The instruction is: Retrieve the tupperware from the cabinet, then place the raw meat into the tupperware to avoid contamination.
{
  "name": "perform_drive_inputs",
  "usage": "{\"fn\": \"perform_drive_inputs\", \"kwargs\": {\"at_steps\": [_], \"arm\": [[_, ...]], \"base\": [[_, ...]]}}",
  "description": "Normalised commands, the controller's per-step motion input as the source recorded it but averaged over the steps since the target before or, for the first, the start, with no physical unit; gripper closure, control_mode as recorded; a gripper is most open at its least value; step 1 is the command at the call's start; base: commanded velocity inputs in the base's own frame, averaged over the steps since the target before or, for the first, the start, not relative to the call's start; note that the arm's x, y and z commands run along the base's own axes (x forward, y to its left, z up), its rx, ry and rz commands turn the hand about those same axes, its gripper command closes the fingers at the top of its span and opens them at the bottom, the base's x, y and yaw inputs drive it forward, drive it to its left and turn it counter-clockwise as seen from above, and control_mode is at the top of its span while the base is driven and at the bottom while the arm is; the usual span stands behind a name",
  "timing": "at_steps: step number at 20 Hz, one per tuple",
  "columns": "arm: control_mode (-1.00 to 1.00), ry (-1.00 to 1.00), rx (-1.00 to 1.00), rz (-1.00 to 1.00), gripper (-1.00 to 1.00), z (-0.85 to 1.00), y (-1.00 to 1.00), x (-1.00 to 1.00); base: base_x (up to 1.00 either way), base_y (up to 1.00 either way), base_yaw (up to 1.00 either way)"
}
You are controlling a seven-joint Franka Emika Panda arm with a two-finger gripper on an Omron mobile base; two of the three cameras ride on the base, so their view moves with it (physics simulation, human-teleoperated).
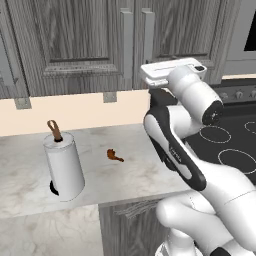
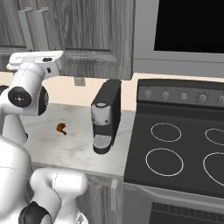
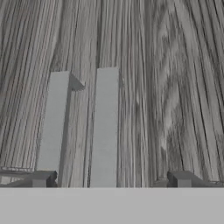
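Note:
The cabinet (image 1: 75, 45) is a grey wood-grain wall unit, and its raised-panel doors are closed. In the hand view my gripper (image 3: 111, 179) faces a door up close, fingertips (image 3: 43, 178) wide apart and open, nothing between them. Two vertical bar handles (image 3: 105, 127) stand just ahead, left of centre. The white hand (image 1: 172, 71) hovers at the lower edge of the doors, right of the handle pair (image 1: 126, 47). The raw meat (image 1: 114, 155), a small brown-orange piece, lies on the marble counter (image 1: 30, 175) below, also in the right base view (image 2: 61, 128). The tupperware is out of view.
A white paper-towel roll (image 1: 64, 167) on a holder stands on the counter, left of the meat. A black coffee machine (image 2: 106, 116) sits to the meat's right, beside the black stove (image 2: 175, 148). A microwave (image 2: 188, 26) hangs above the stove.

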Motion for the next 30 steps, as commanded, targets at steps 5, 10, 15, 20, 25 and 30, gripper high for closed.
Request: {"fn": "perform_drive_inputs", "kwargs": {"at_steps": [5,10,15,20,25,30], "arm": [[-1.0,-0.03,0.0,0.0,-1.0,0.03,0.03,0.21],[-1.0,0.0,0.0,0.0,-1.0,0.0,0.0,0.29],[-1.0,0.0,0.0,0.0,-1.0,0.0,0.05,0.26],[-1.0,0.0,0.0,0.0,-1.0,0.0,0.12,0.19],[-1.0,0.0,0.0,0.0,-1.0,0.0,0.12,0.21],[-1.0,0.0,0.0,0.0,-1.0,0.0,0.06,0.23]], "base": [[0.0,0.0,0.0],[0.0,0.0,0.0],[0.0,0.0,0.0],[0.0,0.0,0.0],[0.0,0.0,0.0],[0.0,0.0,0.0]]}}
